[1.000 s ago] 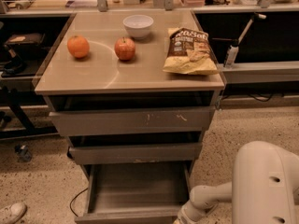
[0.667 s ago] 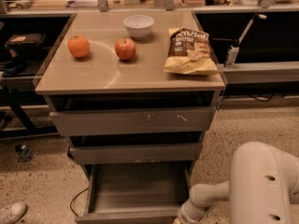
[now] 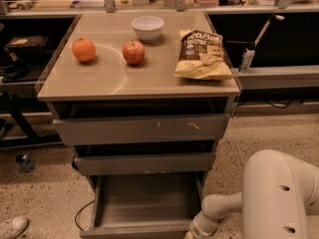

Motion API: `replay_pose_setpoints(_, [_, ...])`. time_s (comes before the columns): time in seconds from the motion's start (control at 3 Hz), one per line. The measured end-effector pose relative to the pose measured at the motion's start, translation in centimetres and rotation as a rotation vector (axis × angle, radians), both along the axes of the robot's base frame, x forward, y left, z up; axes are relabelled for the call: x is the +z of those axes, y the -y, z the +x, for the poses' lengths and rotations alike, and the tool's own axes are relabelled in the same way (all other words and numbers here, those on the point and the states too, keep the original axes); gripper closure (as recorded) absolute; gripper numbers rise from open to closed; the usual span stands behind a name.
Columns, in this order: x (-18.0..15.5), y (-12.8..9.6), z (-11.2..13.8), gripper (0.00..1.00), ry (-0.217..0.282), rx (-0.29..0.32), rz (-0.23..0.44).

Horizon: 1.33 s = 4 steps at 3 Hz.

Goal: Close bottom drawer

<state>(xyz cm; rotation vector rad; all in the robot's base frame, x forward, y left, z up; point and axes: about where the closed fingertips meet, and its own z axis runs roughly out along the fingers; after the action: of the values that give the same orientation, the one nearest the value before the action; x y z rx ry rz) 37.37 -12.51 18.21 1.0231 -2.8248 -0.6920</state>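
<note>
The bottom drawer [image 3: 144, 203] of the grey-brown cabinet stands pulled out, a wide shallow tray with nothing in it; its plain front [image 3: 134, 230] lies at the frame's lower edge. Above it are the mid-width plain drawer front [image 3: 144, 163] and the widest front with white scratch marks [image 3: 142, 129]. My white arm [image 3: 279, 193] reaches in from the lower right, its wrist [image 3: 209, 218] next to the drawer's front right corner. The gripper is below the frame edge, out of view.
On the cabinet top [image 3: 114, 78] are an orange [image 3: 83, 49], an apple [image 3: 133, 52], a white bowl [image 3: 147, 27] and a chip bag [image 3: 202, 55]. Cluttered benches stand behind. A cable [image 3: 82, 210] and a white shoe [image 3: 11, 227] lie on the speckled floor at left.
My arm has shifted slightly to the left toward the drawer's front right corner. The drawer looks as far out as before.
</note>
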Motion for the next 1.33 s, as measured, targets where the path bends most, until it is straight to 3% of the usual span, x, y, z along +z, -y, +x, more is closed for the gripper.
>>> replay_pose_setpoints(1.0, [0.00,0.00,-0.01,0.11,0.000,0.000,0.000])
replay_pose_setpoints(1.33, [-0.01,-0.01,-0.01,0.00,0.000,0.000,0.000])
